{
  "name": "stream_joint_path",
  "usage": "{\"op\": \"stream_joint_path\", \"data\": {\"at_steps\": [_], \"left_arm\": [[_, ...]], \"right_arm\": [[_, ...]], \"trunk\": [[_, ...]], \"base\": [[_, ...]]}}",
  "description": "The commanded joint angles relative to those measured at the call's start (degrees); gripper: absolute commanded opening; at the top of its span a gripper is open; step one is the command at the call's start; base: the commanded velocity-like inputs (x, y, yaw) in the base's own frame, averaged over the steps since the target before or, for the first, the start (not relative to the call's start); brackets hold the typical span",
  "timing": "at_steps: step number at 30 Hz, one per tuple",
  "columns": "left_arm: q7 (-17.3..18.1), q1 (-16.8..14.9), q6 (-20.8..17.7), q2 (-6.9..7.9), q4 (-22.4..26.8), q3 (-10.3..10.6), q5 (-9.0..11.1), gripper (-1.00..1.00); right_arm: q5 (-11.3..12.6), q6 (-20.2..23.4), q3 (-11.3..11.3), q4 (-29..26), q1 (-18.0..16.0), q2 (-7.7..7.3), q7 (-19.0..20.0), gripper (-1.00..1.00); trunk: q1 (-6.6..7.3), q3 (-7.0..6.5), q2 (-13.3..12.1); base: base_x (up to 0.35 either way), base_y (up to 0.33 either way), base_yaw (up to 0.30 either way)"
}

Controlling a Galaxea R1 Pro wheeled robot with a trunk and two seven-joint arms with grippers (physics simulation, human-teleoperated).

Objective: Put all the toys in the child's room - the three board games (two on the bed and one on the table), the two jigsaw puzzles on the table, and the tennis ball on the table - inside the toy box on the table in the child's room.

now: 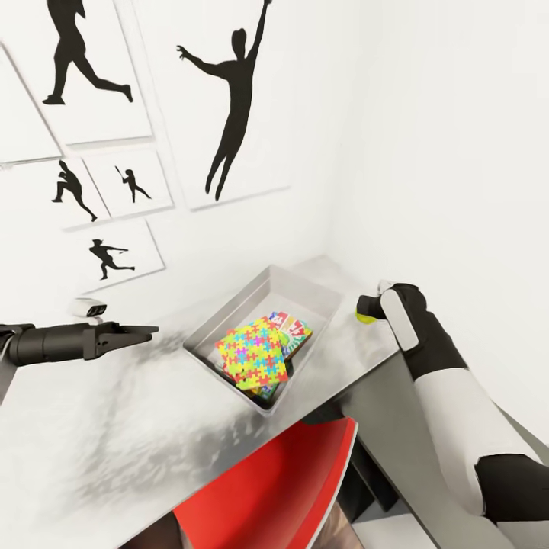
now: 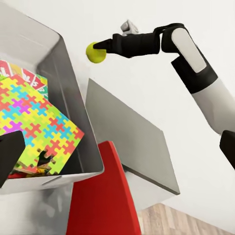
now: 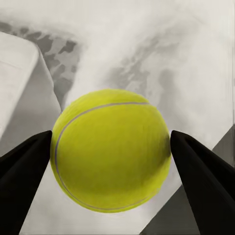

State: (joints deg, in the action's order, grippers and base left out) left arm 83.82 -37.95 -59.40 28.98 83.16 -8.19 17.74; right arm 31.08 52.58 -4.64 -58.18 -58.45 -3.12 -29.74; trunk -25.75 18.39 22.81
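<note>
Head view: the counter (image 1: pixel 114 427) carries the toy box (image 1: pixel 229 320) holding a jigsaw puzzle (image 1: pixel 253 353). Right fingers (image 1: pixel 364 309) pinch the tennis ball (image 1: pixel 365 313) beside it; carry it above the box before releasing. Left fingers (image 1: pixel 141 332) are spread apart.

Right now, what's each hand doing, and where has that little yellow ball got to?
Right gripper shut on tennis ball, beside the toy box. Left gripper empty, jaws wide open. Jigsaw puzzle in the box. Path looks clear.

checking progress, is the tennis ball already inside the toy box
No, the tennis ball is held in the right tool up in the air, outside the toy box.
</note>
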Motion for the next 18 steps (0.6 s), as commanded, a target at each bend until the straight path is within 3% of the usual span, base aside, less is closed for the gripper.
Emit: {"op": "stream_joint_path", "data": {"at_steps": [1,8,18], "left_arm": [[0.13,-0.04,-0.6,0.04,-0.09,0.01,-0.02,1.0],[0.11,-0.02,-0.6,0.1,-0.27,-0.09,-0.1,1.0],[0.11,-0.02,-0.6,0.04,-0.28,-0.16,-0.15,1.0]], "right_arm": [[0.6,0.62,0.51,-0.87,-0.07,-0.06,-0.85,-1.0],[0.63,6.7,2.59,-10.07,-0.09,0.58,-1.45,-1.0],[0.66,7.42,2.7,-12.38,-0.77,0.4,-1.55,-1.0]], "trunk": [[-0.04,0.01,0.1],[-0.04,-0.65,0.1],[-0.04,-1.59,0.1]], "base": [[0.0,0.0,0.0],[0.0,0.0,0.0],[0.0,0.0,0.0]]}}
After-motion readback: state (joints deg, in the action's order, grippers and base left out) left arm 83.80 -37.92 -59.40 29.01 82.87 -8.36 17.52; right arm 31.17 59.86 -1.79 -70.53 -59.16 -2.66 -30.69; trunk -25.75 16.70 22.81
